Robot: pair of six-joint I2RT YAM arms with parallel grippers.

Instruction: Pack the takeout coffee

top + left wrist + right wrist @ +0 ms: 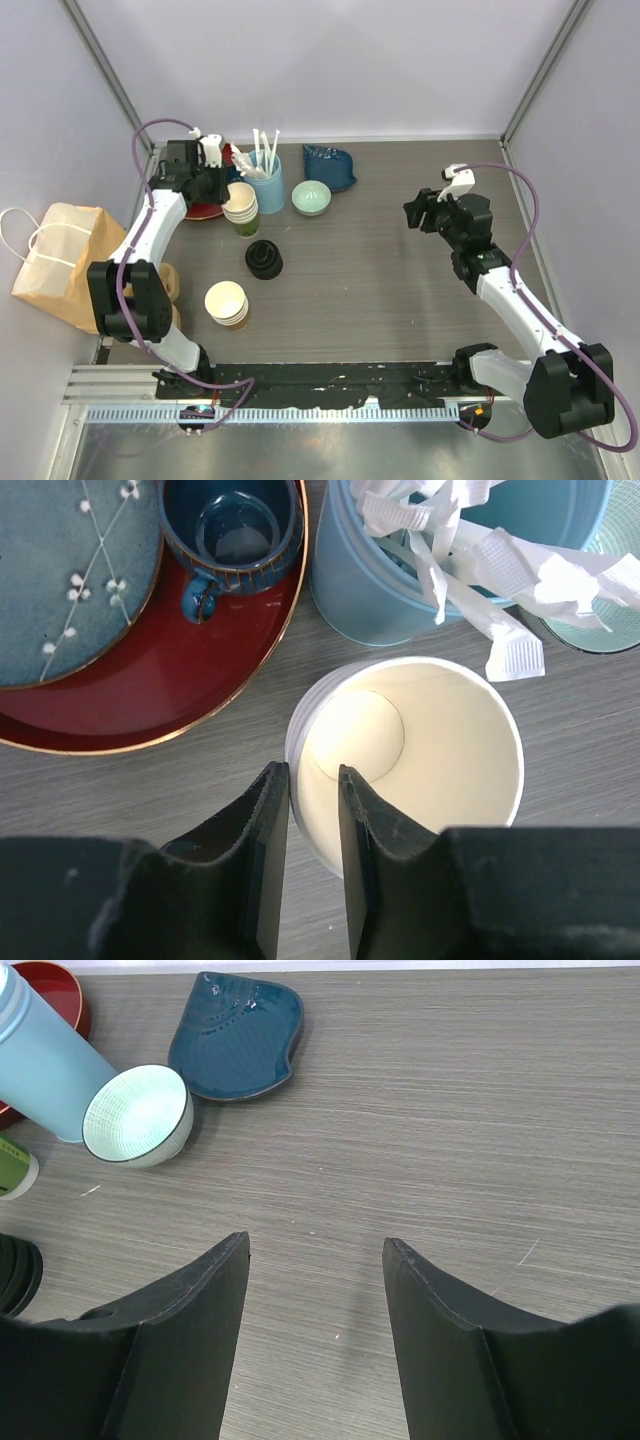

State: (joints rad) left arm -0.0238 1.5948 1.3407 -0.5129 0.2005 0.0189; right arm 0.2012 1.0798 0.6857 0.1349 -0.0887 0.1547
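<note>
**Left tool astride the rim of a lidless cup, right tool idle**

My left tool (pixel 312 775) is out at 10 o'clock on the desk (pixel 380 270), over the green-walled cup stack (pixel 242 212). In the left wrist view one finger sits outside the top cup (pixel 430 760) and the other inside it, with the cup wall between them. The fingers are drawn close but not pressed together. A sliver of cream interior shows between the inner finger and the wall, so I read no pinch.

My right tool (pixel 315 1242) hangs at 2 o'clock, well apart from everything. Its fingers are spread with only bare desk between them.

As for the takeout coffee, I cannot pick out a cup with a lid on in any view. The cups I see are lidless. They are in the stack under my left tool and in a second cup stack (pixel 227 302) at 8 o'clock. The black lids (pixel 264 260) sit loose in a pile between the two stacks.

At 2 o'clock from the gripped cup, just beside it, stands a blue tumbler (pixel 268 185) full of paper-wrapped sticks (pixel 265 145). At its 10 o'clock lies a red tray (pixel 200 670) carrying a blue mug (pixel 232 525) and a speckled plate (pixel 70 570). A mint bowl (pixel 137 1115) sits at 3 o'clock from the tumbler, with a dark-blue leaf dish (pixel 237 1035) just behind it. A paper bag (pixel 60 255) lies off the desk's edge at 9 o'clock.
</note>
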